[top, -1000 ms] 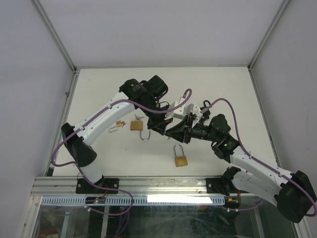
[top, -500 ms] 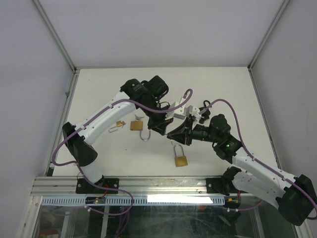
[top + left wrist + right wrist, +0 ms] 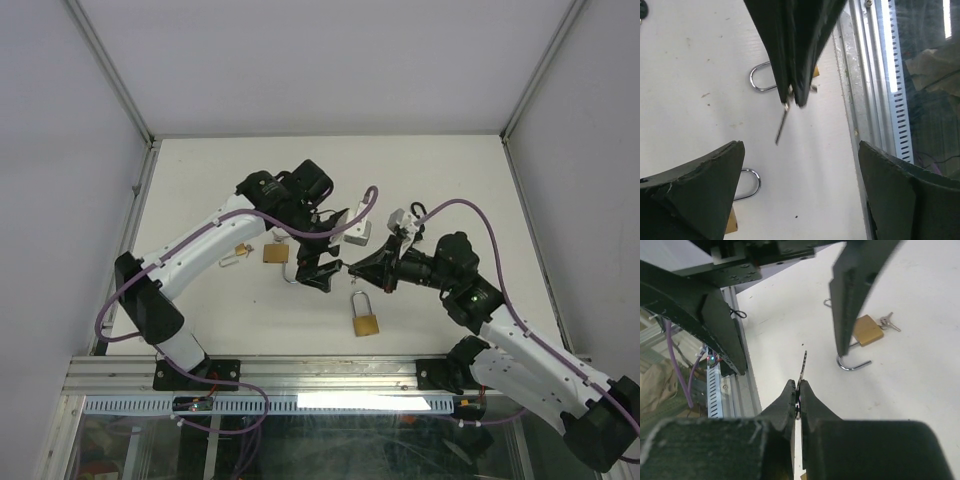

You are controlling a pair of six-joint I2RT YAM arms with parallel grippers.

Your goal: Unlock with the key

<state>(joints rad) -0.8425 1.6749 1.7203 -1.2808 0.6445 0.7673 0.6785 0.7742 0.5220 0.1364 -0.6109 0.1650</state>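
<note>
Right wrist view shows us the right gripper (image 3: 798, 390) closed on the key (image 3: 802, 367), whose blade points out over the bench (image 3: 920, 390). The left gripper (image 3: 797, 150), shut close against it a moment ago, now stands wide open and a little apart. We judge the handover done, so the key can go to the closed padlock (image 3: 365, 322).

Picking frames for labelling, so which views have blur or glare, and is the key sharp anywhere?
Top view: evenly lit, sharp, a light streak on the front glass. Left wrist: key slightly blurred. Right wrist: key crisp, own fingers dark and soft.
</note>
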